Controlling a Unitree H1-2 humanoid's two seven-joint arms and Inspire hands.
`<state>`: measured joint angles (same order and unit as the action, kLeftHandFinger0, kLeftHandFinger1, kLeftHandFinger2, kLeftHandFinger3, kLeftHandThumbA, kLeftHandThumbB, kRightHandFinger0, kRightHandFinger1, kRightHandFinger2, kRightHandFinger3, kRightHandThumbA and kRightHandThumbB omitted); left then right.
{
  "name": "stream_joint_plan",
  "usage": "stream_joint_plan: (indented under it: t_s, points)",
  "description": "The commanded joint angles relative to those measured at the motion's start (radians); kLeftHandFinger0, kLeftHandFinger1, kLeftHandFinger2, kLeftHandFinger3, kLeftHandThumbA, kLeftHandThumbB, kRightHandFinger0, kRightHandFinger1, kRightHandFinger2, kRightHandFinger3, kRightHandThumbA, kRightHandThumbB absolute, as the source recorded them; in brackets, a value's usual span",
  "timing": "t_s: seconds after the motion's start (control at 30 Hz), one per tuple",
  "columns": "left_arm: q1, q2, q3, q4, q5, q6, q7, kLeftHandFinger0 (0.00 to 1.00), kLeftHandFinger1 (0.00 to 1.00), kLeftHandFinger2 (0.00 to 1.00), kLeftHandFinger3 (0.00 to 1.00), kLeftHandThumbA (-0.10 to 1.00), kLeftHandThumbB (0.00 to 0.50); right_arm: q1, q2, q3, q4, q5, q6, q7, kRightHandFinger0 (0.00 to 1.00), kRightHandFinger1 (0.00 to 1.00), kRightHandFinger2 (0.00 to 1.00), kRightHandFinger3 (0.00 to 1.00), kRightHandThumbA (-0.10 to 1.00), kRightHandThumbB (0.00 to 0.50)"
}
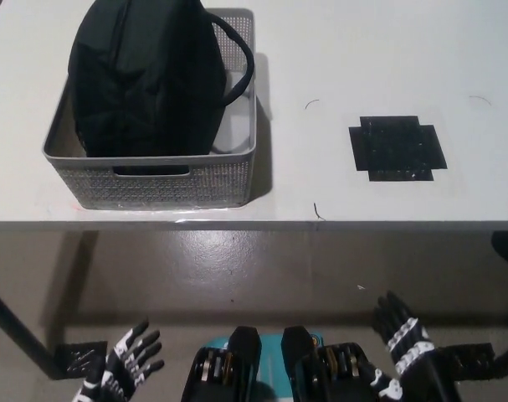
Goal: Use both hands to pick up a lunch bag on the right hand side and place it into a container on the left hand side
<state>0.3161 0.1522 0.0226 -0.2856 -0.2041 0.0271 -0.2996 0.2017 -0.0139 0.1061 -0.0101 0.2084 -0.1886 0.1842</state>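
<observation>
Two robot hands, both low at the near edge of the view, below the counter's front edge and over the floor. Left robot hand (124, 362) at lower left: fingers spread, holding nothing, touching nothing. Right robot hand (402, 350) at lower right: fingers also spread and pointing up toward the counter, empty, no contact with anything. Farther out, one white counter (337, 59) runs across the whole view, its front edge a pale band above the floor. On it, one grey perforated basket (153, 180) on the left side, sitting close to the front edge, with a handle slot in its near wall. One black lunch bag (141, 75) is inside the basket, upright, filling most of it and rising well above the rim; its strap loops out over the basket's right wall. One black cross-shaped tape mark (397, 147) lies flat on the counter's right side, well apart from the basket, nothing on it. A few thin curled scraps lie on the counter between the basket and the mark and near the front edge; too small to identify. One dark table leg (15, 327) angles down at the left to a foot plate on the floor.
</observation>
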Motion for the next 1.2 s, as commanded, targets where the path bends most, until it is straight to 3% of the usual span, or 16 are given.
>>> stream_joint_plan:
  t_s: [0.0, 0.1, 0.2, 0.5, 0.67, 0.9, 1.03, 1.07, 1.17]
  points:
    - [-0.009, 0.002, -0.009, 0.176, 0.041, -0.335, -0.030, 1.00, 1.00, 1.00, 1.00, 1.00, 0.253, -0.063, 0.005, 0.008, 0.191, -0.047, -0.236, 0.038, 1.00, 1.00, 1.00, 1.00, 1.00, 0.309]
    - [-0.035, 0.015, 0.005, 0.242, 0.046, -0.361, -0.020, 1.00, 1.00, 1.00, 1.00, 1.00, 0.272, -0.101, 0.005, 0.000, 0.227, -0.039, -0.227, 0.035, 1.00, 1.00, 1.00, 1.00, 1.00, 0.316]
    - [-0.067, 0.026, 0.026, 0.318, 0.030, -0.390, -0.014, 1.00, 1.00, 1.00, 1.00, 1.00, 0.256, -0.132, 0.007, -0.010, 0.264, -0.038, -0.228, 0.024, 1.00, 1.00, 1.00, 1.00, 1.00, 0.335]
    - [-0.116, 0.037, 0.049, 0.386, -0.002, -0.396, -0.020, 1.00, 1.00, 1.00, 1.00, 1.00, 0.259, -0.154, 0.013, -0.030, 0.293, -0.014, -0.227, 0.016, 1.00, 1.00, 1.00, 1.00, 1.00, 0.341]
    - [-0.131, 0.044, 0.051, 0.386, -0.009, -0.398, -0.022, 1.00, 1.00, 1.00, 1.00, 1.00, 0.297, -0.163, 0.017, -0.040, 0.291, 0.000, -0.228, 0.019, 1.00, 1.00, 1.00, 1.00, 1.00, 0.334]
    - [-0.149, 0.048, 0.049, 0.380, -0.033, -0.388, -0.027, 1.00, 1.00, 1.00, 1.00, 1.00, 0.295, -0.175, 0.012, -0.045, 0.288, -0.010, -0.224, 0.014, 1.00, 1.00, 1.00, 1.00, 1.00, 0.324]
    - [-0.148, 0.050, 0.048, 0.368, -0.037, -0.376, -0.022, 1.00, 1.00, 1.00, 1.00, 1.00, 0.303, -0.174, 0.019, -0.049, 0.280, -0.001, -0.214, 0.010, 1.00, 1.00, 1.00, 1.00, 1.00, 0.356]
    - [-0.139, 0.049, 0.046, 0.366, -0.036, -0.380, -0.024, 1.00, 1.00, 1.00, 1.00, 1.00, 0.284, -0.164, 0.018, -0.048, 0.274, 0.001, -0.214, 0.012, 1.00, 1.00, 1.00, 1.00, 1.00, 0.355]
    - [-0.137, 0.052, 0.043, 0.367, -0.035, -0.388, -0.027, 1.00, 1.00, 1.00, 1.00, 1.00, 0.287, -0.164, 0.016, -0.049, 0.281, -0.011, -0.223, 0.007, 1.00, 1.00, 1.00, 1.00, 1.00, 0.338]
